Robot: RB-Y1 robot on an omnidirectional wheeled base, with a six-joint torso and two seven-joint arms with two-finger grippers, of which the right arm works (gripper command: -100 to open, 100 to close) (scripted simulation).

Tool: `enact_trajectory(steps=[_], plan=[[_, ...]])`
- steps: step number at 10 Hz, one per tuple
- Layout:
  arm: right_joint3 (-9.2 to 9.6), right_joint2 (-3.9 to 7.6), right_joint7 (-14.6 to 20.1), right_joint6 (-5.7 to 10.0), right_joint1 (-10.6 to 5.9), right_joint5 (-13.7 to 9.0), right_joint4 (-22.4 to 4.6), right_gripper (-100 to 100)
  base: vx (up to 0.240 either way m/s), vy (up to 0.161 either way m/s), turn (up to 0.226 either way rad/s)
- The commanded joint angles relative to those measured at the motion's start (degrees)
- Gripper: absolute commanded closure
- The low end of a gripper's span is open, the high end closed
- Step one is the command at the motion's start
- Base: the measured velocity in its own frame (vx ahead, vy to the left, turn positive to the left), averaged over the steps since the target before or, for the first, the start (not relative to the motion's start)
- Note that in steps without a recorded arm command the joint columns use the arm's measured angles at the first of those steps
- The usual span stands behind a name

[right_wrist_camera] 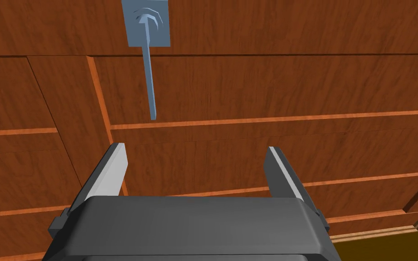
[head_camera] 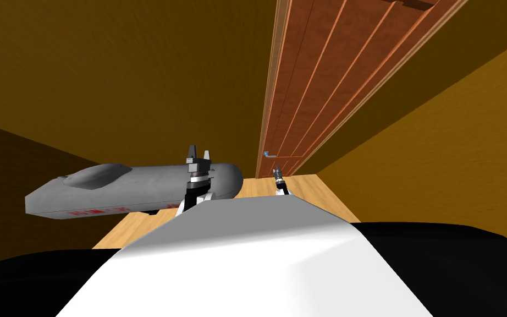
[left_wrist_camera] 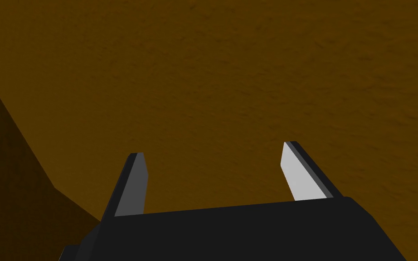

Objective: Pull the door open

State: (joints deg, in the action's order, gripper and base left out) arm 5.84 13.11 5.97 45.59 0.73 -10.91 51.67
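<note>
The right gripper (right_wrist_camera: 194, 152) is seen closest, its two thin grey fingers spread wide and nothing held, pointed at the reddish-brown panelled wooden door (right_wrist_camera: 267, 86). The door's blue-grey lever handle (right_wrist_camera: 149, 77) is found just beyond the fingertips, untouched. The left gripper (left_wrist_camera: 212, 151) is likewise held open and empty, before a long grey capsule-shaped object (head_camera: 137, 190).

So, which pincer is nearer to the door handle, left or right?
Right. The right pincer is open in front of the wooden door, the blue-grey lever handle just beyond its fingertips, untouched. The left pincer, also open, points at the brown wall, away from the door.
</note>
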Motion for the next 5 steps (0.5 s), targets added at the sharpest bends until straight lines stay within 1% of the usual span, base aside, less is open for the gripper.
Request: enact_trajectory(steps=[1, 3, 5], plan=[[0.14, 0.31, 0.16, 0.23, -0.37, -0.12, -2.05, -100, 0.099, -0.019, 0.080], [0.23, 0.50, 0.29, 0.46, -0.90, -0.22, -3.82, -100, 0.102, -0.014, 0.046], [0.31, 0.69, 0.41, 0.69, -1.43, -0.31, -5.60, -100, 0.078, -0.010, 0.037]])
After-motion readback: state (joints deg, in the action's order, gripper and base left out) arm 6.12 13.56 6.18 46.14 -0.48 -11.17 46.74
